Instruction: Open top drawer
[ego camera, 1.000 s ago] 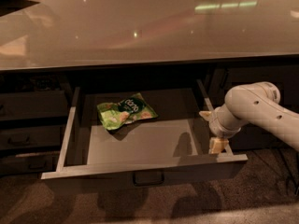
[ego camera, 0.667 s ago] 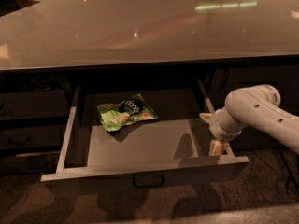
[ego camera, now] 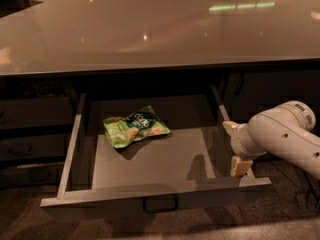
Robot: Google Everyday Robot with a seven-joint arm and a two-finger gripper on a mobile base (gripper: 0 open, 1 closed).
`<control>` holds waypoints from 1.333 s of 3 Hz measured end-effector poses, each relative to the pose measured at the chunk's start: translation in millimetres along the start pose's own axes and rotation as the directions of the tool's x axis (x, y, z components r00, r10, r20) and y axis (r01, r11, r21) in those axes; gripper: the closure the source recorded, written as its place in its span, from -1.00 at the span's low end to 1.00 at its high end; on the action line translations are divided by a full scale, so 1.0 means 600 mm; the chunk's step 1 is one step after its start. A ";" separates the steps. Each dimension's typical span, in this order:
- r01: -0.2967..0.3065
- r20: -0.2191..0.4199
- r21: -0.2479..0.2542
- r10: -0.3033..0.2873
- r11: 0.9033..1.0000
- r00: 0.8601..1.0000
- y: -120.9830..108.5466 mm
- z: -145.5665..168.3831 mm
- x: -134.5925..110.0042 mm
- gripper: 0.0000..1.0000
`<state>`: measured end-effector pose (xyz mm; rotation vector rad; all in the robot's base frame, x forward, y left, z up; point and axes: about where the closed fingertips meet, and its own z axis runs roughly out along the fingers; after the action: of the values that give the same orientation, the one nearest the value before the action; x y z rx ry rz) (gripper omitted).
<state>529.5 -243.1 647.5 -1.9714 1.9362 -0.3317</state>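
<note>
Since earlier, the wide dark grey top drawer (ego camera: pixel 100 200) had slid slightly further out, lower centre, with the gripper (ego camera: pixel 239 160) on the white arm (ego camera: pixel 285 139) at its right wall, open and not grasping it; likely best pulled straight outward, not sideways.

Your camera looks down from the front, quite near, at the table (ego camera: pixel 150 34) and top drawer (ego camera: pixel 150 193); the gripper (ego camera: pixel 236 146) is at its right rail.

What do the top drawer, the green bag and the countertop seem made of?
Top drawer: likely painted metal or laminate, matte grey. Snack bag: glossy plastic film, crinkled. Countertop: polished, perhaps stone; it mirrors lights. The pincer is at the drawer's right side.
</note>
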 end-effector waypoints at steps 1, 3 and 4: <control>0.000 0.000 0.000 0.000 1.000 1.000 0.000 0.000 0.000 -1.00; 0.002 0.165 0.090 -0.017 0.996 0.986 -0.041 -0.082 -0.035 -1.00; 0.038 0.240 0.186 -0.083 0.982 0.967 -0.047 -0.160 -0.055 -1.00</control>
<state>514.7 -218.5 749.0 -1.8597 1.6343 -0.2534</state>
